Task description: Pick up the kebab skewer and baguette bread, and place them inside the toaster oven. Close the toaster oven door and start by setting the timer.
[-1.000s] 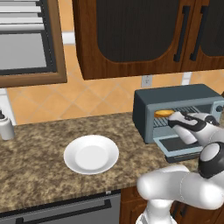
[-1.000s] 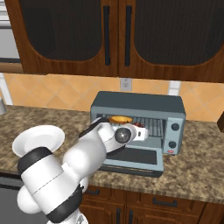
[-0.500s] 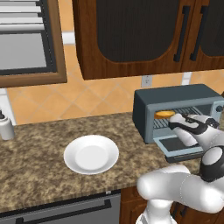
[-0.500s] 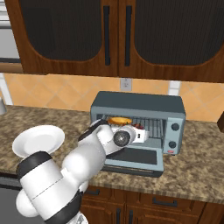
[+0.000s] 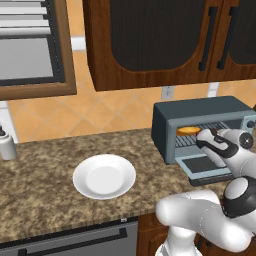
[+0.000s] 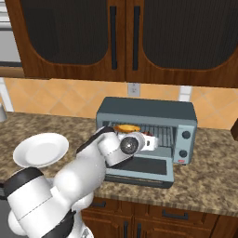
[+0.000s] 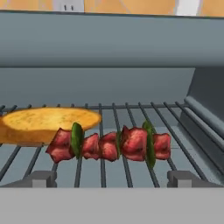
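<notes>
1. My gripper (image 6: pixel 149 139) is at the mouth of the toaster oven (image 6: pixel 148 114), just above the toaster oven door (image 6: pixel 145 168), which hangs open and flat in front.
2. My fingers stand wide apart and they hold nothing.
3. The kebab skewer (image 7: pixel 109 144) lies on the wire rack (image 7: pixel 131 127) directly in front of my hand, across my view, with red meat pieces and green slices between them.
4. The baguette bread (image 7: pixel 46 122) lies on the same rack, behind the skewer and to the left in the hand view; its near edge seems to touch the left end of the skewer.
5. On the granite counter (image 5: pixel 45 185), well apart on the left, stands a white plate (image 5: pixel 104 176).
</notes>
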Controlling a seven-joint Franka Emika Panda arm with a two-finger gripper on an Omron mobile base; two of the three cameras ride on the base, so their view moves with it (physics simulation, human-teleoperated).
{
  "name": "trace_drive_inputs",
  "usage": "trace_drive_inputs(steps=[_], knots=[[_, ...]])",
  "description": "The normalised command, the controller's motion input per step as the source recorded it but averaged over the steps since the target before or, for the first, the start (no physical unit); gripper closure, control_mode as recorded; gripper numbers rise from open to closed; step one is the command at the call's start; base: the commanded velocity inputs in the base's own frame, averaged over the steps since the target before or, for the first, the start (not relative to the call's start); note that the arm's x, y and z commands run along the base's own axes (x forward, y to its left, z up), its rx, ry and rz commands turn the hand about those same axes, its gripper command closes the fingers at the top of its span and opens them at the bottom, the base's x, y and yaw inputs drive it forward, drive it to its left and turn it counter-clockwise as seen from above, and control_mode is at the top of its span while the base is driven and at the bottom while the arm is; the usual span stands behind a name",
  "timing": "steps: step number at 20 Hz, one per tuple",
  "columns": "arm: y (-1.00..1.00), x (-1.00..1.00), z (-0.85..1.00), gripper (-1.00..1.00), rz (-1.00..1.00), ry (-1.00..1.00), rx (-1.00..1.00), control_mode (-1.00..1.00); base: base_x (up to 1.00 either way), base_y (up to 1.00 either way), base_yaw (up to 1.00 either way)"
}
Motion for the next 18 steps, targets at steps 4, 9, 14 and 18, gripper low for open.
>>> trace_drive_inputs(steps=[4, 9, 14, 18], knots=[[-0.09, -0.26, 0.04, -1.00, 0.00, 0.18, 0.00, -1.00, 0.00, 0.00, 0.00], [-0.20, -0.86, 0.03, -1.00, 0.06, 0.15, 0.00, -1.00, 0.00, 0.00, 0.00], [-0.29, -1.00, 0.00, -1.00, 0.00, 0.09, 0.00, -1.00, 0.00, 0.00, 0.00], [-0.28, -1.00, 0.00, -1.00, 0.02, 0.13, 0.00, -1.00, 0.00, 0.00, 0.00]])
